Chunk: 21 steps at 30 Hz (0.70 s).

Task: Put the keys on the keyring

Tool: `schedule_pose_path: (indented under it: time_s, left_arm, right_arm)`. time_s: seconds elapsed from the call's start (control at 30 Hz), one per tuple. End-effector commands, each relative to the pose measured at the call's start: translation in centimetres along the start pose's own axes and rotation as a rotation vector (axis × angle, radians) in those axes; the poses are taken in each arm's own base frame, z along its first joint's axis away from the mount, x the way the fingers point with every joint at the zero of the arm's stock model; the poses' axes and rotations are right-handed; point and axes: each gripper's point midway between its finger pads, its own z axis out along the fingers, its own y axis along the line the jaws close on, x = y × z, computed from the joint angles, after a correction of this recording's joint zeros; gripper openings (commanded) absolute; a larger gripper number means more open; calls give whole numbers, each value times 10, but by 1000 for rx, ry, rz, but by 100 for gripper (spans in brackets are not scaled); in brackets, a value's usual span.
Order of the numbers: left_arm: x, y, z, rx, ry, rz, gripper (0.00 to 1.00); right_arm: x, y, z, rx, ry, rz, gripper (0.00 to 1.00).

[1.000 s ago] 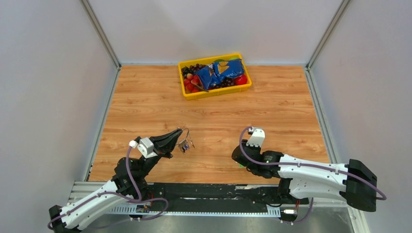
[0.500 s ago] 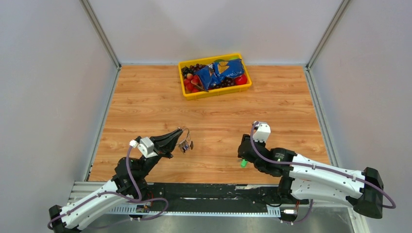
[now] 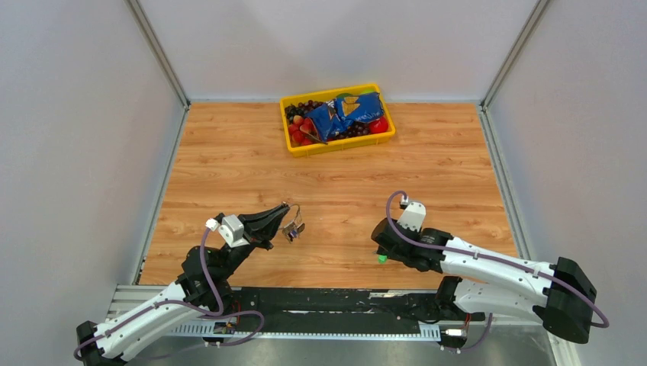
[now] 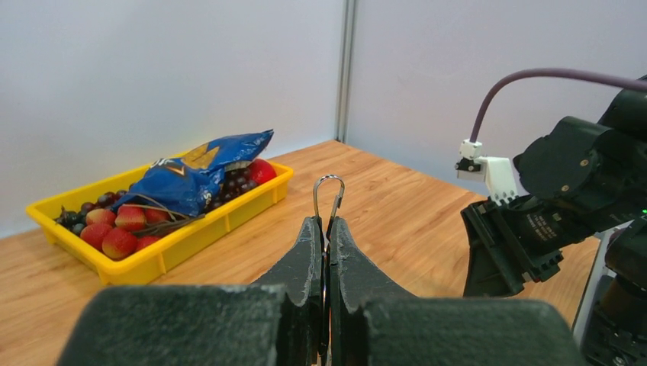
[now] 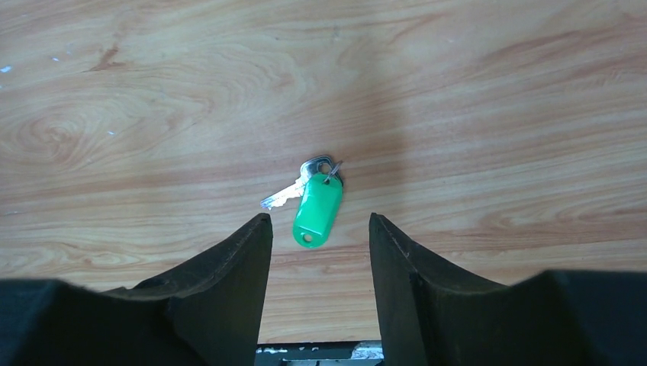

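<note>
Right gripper [image 5: 319, 219]: jaws spread and holding nothing, hanging over the desk [image 3: 229, 152] with one finger on either side of the item below. I see no contact.

Item, key [image 5: 284, 196]: small, flat, silvery metal, lying on the desk near the front edge on the right-hand side. A small wire link joins its head to the green tag [image 5: 317, 210], a smooth, rounded plastic oblong with a hole at its free end.
- Handling, my judgement: very light, rigid, slick, and almost flush with the wood, so hard to get under.
- The tag is thicker and the better place to pinch, across its narrow width. The key would then dangle and swing from the link.

Left gripper [image 4: 322, 225]: closed on the keyring, held above the desk, well apart from the key.

Item, keyring [image 4: 328, 177]: thin, springy silver wire, with its loop poking out past the fingertips. In the top view small tagged keys hang below it; I cannot make out their detail.
- It looks slippery and liable to twist in the grip.
</note>
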Motion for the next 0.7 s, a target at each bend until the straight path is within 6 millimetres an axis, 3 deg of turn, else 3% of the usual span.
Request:
schedule_pose_path:
  time_s: [0.0,0.2,0.4,0.67]
  left_arm:
    - [-24,-7,4,28,-69,-36,0]
    - [-24,-9,4,41,-68,-47,0]
    - [-26,-9,4,41,-69,-49,1]
    - [-25,-9,4,40,-65,-49,0]
  right_arm:
    - [9,3,11,10,47,73,53]
    - [-1,3,18,31,23,10,50]
    - [-17,14,16,9,35,-210,46]
    - [-82,53,-6,-44,-112,-500,49]
